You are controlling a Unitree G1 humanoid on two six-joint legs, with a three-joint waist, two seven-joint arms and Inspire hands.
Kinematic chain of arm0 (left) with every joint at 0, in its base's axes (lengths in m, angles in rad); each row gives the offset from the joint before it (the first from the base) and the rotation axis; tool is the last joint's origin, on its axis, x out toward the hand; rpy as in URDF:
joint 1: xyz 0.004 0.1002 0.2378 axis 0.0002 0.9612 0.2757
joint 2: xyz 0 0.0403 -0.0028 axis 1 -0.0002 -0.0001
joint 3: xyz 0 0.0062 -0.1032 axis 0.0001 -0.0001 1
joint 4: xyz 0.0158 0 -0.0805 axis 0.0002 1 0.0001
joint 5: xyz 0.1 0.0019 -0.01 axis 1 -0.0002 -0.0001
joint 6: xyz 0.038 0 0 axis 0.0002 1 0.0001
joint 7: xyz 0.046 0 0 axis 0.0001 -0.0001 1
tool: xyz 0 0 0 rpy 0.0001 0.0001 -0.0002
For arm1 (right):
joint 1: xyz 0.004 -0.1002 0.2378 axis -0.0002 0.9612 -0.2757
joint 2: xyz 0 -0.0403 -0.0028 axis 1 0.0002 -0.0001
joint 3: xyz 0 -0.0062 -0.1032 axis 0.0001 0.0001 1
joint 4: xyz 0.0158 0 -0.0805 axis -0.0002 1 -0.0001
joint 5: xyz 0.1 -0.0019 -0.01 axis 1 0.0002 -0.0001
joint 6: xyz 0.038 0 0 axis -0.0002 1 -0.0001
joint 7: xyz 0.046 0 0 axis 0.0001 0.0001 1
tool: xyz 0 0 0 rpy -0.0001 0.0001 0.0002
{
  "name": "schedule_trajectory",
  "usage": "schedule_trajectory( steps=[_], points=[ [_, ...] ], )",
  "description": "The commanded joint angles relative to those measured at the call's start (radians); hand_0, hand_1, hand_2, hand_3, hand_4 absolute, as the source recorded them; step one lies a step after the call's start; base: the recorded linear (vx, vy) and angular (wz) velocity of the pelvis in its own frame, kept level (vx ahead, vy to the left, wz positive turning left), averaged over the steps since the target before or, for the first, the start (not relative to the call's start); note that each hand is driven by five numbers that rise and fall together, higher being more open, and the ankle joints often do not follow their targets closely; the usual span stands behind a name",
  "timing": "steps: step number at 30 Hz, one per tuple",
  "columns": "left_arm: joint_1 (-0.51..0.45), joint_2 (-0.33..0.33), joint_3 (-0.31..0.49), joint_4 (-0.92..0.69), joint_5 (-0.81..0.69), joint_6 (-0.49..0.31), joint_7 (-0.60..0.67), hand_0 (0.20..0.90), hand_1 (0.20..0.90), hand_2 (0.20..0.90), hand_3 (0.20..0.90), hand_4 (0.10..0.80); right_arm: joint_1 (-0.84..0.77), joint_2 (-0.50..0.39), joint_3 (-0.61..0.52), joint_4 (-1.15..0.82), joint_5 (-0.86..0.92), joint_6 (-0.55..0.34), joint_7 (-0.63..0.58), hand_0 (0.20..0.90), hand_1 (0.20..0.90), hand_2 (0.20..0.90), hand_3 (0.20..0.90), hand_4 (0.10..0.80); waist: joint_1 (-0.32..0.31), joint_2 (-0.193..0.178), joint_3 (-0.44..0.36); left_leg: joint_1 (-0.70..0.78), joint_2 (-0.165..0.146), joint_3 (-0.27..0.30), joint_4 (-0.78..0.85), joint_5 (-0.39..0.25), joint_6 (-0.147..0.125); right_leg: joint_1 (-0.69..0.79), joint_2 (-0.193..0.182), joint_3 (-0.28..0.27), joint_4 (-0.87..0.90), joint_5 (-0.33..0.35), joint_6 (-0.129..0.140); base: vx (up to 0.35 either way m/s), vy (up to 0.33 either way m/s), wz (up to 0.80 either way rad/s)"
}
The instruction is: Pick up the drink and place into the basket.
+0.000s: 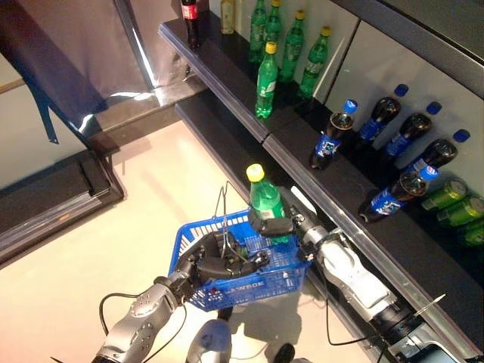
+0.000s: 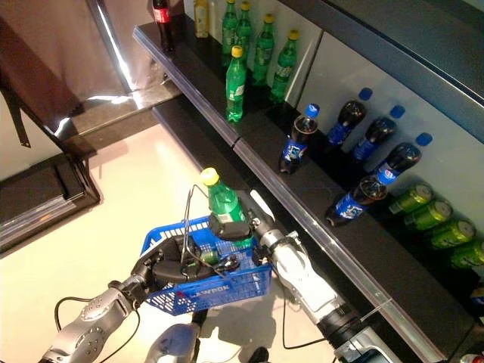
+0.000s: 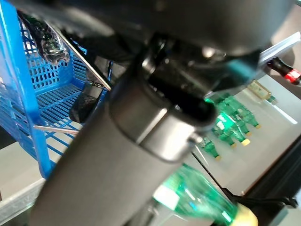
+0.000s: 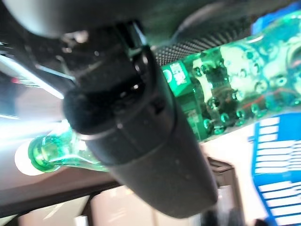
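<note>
basket (image 1: 227,291) hangs low in front of the shelf (image 1: 355,234), carried by the left hand (image 1: 219,261) at its handles. right hand (image 1: 274,225) grips a bottle (image 1: 265,198) upright over the basket's right rear corner. more bottles (image 1: 283,41) stand on the shelf behind; cans (image 1: 454,204) lie at its right end.

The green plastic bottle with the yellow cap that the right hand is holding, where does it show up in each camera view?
Left eye view: green plastic bottle at centre, upright over the blue plastic basket.
Right eye view: left of centre, same pose.
Left wrist view: near the lower edge.
Right wrist view: across the frame, behind the right hand.
Shared landmark: the blue basket.
</note>
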Motion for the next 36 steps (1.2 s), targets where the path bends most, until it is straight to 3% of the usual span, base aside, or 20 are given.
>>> schedule_trajectory(
  steps=[1, 12, 22, 36],
  points=[
    [-0.21, -0.111, 0.004, -0.417, -0.183, -0.236, -0.217, 0.3, 0.3, 0.3, 0.2, 0.1, -0.118, 0.038, 0.036, -0.03, 0.003, -0.108, -0.049, 0.3, 0.3, 0.3, 0.2, 0.1, -0.007, -0.013, -0.204, 0.107, 0.041, 0.04, 0.04, -0.164, -0.045, -0.062, -0.014, -0.001, 0.002, 0.063, -0.003, 0.0, 0.0, 0.0],
    [-0.217, -0.114, 0.019, -0.473, -0.187, -0.243, -0.258, 0.3, 0.3, 0.3, 0.2, 0.1, -0.082, 0.06, 0.052, 0.083, -0.074, -0.048, -0.075, 0.3, 0.3, 0.3, 0.2, 0.1, -0.001, -0.022, -0.195, 0.106, 0.045, 0.038, 0.036, -0.161, -0.047, -0.062, -0.014, -0.001, 0.0, 0.067, 0.0, -0.008, -0.003, 0.01],
    [-0.262, -0.122, 0.002, -0.501, -0.175, -0.215, -0.298, 0.3, 0.3, 0.3, 0.2, 0.1, -0.138, 0.065, 0.099, 0.182, -0.203, 0.087, -0.052, 0.3, 0.3, 0.3, 0.2, 0.1, 0.009, -0.046, -0.193, 0.11, 0.046, 0.035, 0.033, -0.161, -0.048, -0.056, -0.007, 0.004, -0.001, 0.068, -0.001, 0.0, 0.0, 0.0],
    [-0.309, -0.124, -0.016, -0.523, -0.145, -0.21, -0.338, 0.3, 0.3, 0.3, 0.2, 0.1, -0.253, 0.046, 0.199, 0.194, -0.395, 0.218, 0.092, 0.3, 0.3, 0.3, 0.2, 0.1, 0.017, -0.063, -0.202, 0.118, 0.049, 0.036, 0.022, -0.157, -0.049, -0.049, 0.001, 0.015, -0.003, 0.065, -0.003, 0.001, -0.002, 0.0]
  ],
)
